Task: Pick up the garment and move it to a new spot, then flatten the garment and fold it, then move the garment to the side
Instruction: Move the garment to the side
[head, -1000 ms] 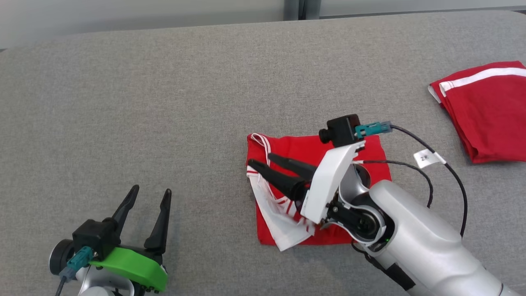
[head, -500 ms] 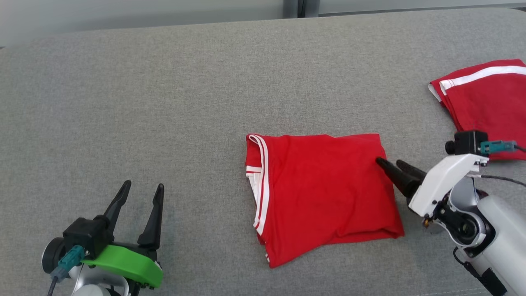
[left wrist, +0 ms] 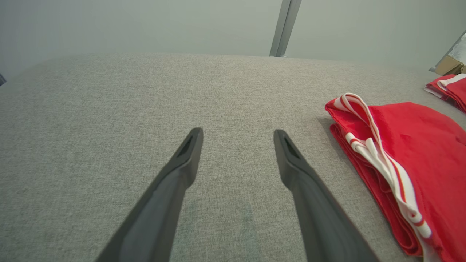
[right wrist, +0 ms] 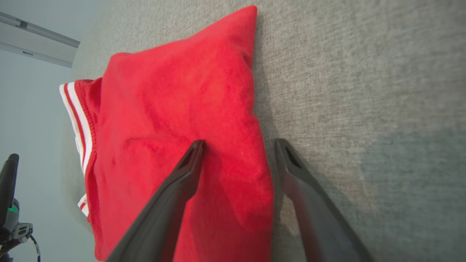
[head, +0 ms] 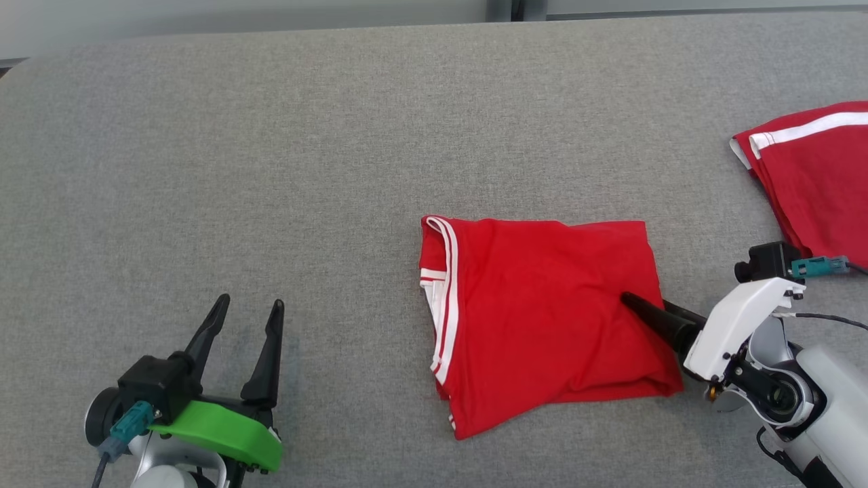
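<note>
Right gripper (head: 644,305) first: its two dark fingers stand spread wide across the red garment (head: 542,318), at the edge nearest that arm. One finger lies on top of the cloth. The right wrist view shows the other down on the grey table (head: 271,169) just beside the garment's edge. The jaws have not closed, so as far as I can see nothing is gripped.

The left gripper (head: 250,301) is well off from the garment's striped side, fingers wide apart too, with nothing between them. It hovers low over the bare cloth of the table.

The garment itself sits flat as a compact, roughly square packet, several layers thick. A white-striped hem shows along the side facing the left gripper, and the corner toward the robot on that side sags out a little.

Another folded red piece (head: 814,176) lies well beyond the garment, past the right arm, with a white band across it.

Judging by how it lies, the carrying, the flattening and the folding look finished. What seems left is the last part, shifting the packet aside. The right gripper looks placed to pinch that near edge for it. Since the stack is loose, I would guess a one-edge grab could pull the top layers open.
</note>
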